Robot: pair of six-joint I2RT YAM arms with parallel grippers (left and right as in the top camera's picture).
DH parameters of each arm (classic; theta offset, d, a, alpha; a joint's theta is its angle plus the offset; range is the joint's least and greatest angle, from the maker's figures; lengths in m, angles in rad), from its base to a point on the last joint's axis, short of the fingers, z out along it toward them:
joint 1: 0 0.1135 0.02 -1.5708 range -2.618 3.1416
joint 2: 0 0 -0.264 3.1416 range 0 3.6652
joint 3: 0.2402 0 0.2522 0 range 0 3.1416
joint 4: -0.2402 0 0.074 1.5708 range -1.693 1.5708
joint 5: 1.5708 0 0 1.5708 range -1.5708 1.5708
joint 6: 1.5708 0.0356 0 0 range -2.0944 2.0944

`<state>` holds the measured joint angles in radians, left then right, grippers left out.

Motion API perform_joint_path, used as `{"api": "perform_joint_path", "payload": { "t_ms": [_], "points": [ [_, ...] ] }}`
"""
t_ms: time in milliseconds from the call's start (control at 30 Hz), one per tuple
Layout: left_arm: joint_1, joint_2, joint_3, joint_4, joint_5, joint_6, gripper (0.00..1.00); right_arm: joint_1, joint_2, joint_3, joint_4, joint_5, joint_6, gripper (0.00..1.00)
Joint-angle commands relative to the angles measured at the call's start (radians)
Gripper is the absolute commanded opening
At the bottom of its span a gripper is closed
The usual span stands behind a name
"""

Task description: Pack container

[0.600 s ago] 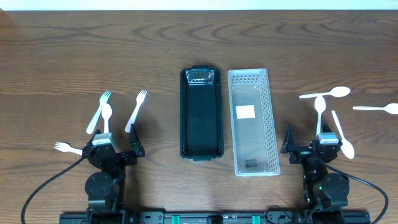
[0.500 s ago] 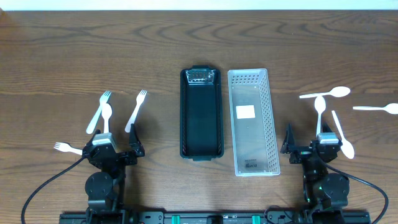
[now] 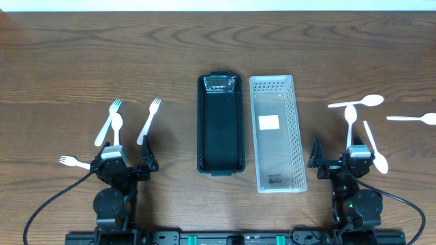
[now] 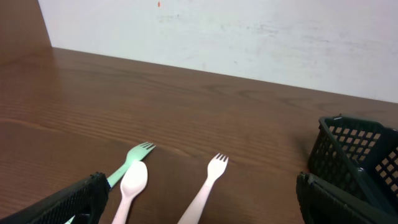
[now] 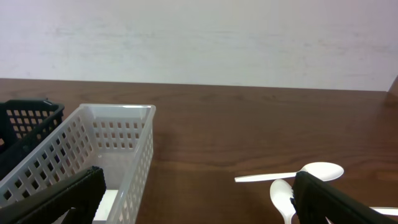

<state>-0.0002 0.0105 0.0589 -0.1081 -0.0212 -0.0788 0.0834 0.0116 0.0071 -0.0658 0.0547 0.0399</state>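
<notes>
Awaiting first pick: left gripper and right gripper both parked wide open and empty, forks left of the empty black basket, spoons right of the white basket; next move likely a forward reach to cutlery.

No legible text in any view. Translucent white perforated plastic basket: white square sticker on its floor, no print discernible. At 6 o'clock from that, a smaller label carries dark print (too small to read).
</notes>
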Motion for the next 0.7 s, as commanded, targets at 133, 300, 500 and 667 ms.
{"api": "perform_joint_path", "payload": {
  "t_ms": [133, 300, 500, 667],
  "points": [
    [0.003, 0.001, -0.030, -0.014, 0.017, -0.008, 0.98, -0.008, -0.005, -0.002, -0.005, -0.006, -0.015, 0.99],
    [0.003, 0.001, -0.030, -0.013, 0.017, -0.008, 0.98, -0.008, -0.005, -0.002, -0.005, -0.006, -0.015, 0.99],
    [0.003, 0.001, -0.030, -0.013, 0.017, -0.009, 0.98, -0.008, -0.005, -0.002, -0.005, -0.006, -0.015, 0.99],
    [0.003, 0.001, -0.030, -0.013, 0.017, -0.008, 0.98, -0.008, -0.005, -0.002, -0.002, 0.017, -0.019, 0.99]
  ]
}}
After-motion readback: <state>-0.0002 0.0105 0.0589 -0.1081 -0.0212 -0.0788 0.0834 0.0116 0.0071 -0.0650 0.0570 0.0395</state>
